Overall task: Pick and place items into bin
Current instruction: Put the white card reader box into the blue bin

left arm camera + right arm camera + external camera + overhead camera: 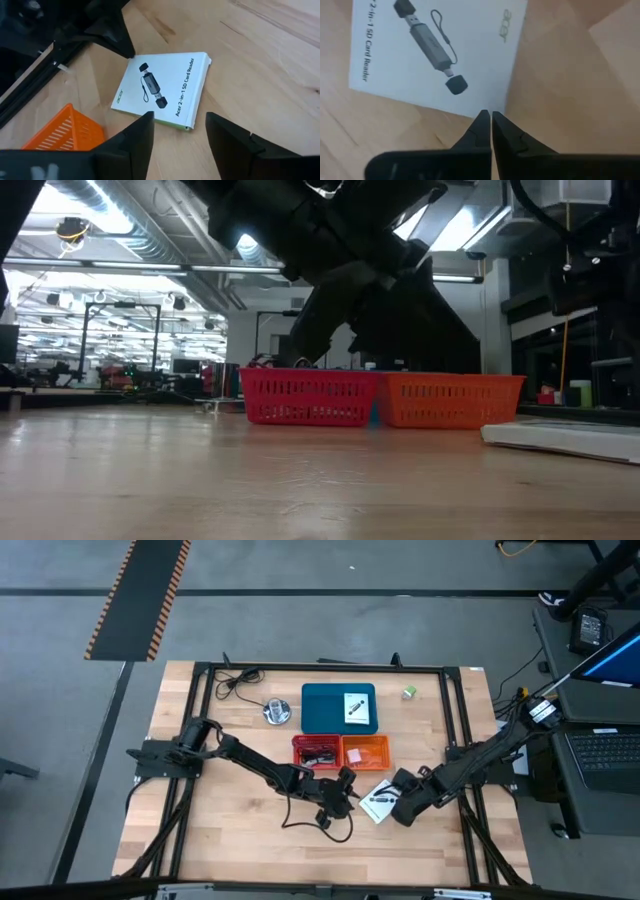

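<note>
Left gripper (345,792): over the near middle of the table, just in front of the two baskets; fingers (135,137) spread apart, nothing between them. In its wrist view the gap between the fingers faces the near edge of a white card box.

Right gripper (392,802): just right of the left gripper, low over the table; fingertips (481,124) pressed together, holding nothing, at the edge of the same box.

White card box (377,799): flat on the wood between the two grippers, printed with a black card-reader picture and the words "Acer 2-in-1 SD Card Reader". Whether the right fingertips touch it cannot be told.

Second white card box (356,707): lying on the teal tray (322,708) at the far middle of the table.

Red basket (316,750): in front of the tray, dark items inside.

Orange basket (366,750): touching the red basket's right side; a small pale item inside.

Black cable (305,812): the left arm's own, hanging in a loop from the arm to its gripper.

Second black cable (236,682): coiled at the far left.

Green cube (409,692): just right of the tray.

Silver disc (277,711): just left of the tray.

Table (230,840): light wood planks.
</note>
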### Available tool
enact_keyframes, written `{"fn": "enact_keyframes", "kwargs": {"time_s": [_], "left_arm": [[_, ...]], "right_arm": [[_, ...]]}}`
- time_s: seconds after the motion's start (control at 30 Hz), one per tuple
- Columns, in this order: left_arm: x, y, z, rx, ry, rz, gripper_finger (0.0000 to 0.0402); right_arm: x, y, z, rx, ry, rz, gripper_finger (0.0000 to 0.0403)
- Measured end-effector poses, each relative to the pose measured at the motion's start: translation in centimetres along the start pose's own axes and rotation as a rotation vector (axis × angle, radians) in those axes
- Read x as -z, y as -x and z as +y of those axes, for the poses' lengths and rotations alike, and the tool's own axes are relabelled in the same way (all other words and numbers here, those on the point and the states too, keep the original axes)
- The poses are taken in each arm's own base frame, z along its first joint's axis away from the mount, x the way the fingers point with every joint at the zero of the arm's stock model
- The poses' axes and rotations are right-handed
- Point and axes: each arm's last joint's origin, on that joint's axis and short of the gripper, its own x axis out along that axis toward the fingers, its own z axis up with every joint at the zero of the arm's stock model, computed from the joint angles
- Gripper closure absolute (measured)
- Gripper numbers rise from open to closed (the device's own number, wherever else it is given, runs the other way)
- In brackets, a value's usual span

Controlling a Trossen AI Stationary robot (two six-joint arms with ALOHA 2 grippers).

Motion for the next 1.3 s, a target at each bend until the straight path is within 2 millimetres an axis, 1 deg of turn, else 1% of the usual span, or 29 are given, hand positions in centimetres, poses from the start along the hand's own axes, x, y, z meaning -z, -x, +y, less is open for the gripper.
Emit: {"fn": "enact_keyframes", "kwargs": {"time_s": [0.1,0.23,0.43,0.6,0.77,0.93,1.03,1.2,1.3], "left_arm": [[0.0,0.0,0.0,0.000,0.000,0.000,0.0222],[0.0,0.0,0.0,0.000,0.000,0.000,0.0222],[0.0,0.0,0.0,0.000,0.000,0.000,0.0226],[0.0,0.0,0.0,0.000,-0.006,0.000,0.0222],[0.2,0.0,0.0,0.008,-0.084,0.022,0.0222],[0.9,0.1,-0.5,0.031,-0.206,0.115,0.0221],[1.0,0.2,-0.8,0.021,-0.266,0.147,0.0221],[0.7,0.2,-0.9,0.009,-0.270,0.125,0.0221],[0.9,0.0,-1.1,0.021,-0.270,0.123,0.0221]], "right_arm": [[0.0,-0.3,0.1,-0.030,-0.005,-0.011,0.0403],[0.1,-0.5,-0.1,-0.026,-0.004,-0.010,0.0403],[0.5,-1.3,-0.9,-0.029,-0.026,-0.015,0.0403],[0.7,-2.0,-1.0,-0.082,-0.036,-0.039,0.0403],[0.7,-2.2,-1.1,-0.087,-0.037,-0.041,0.0403],[0.7,-2.2,-1.1,-0.087,-0.040,-0.039,0.0403],[0.7,-2.2,-1.1,-0.090,-0.041,-0.040,0.0403],[0.7,-2.3,-1.0,-0.099,-0.047,-0.040,0.0403],[0.7,-2.3,-1.0,-0.100,-0.069,-0.038,0.0403]]}}
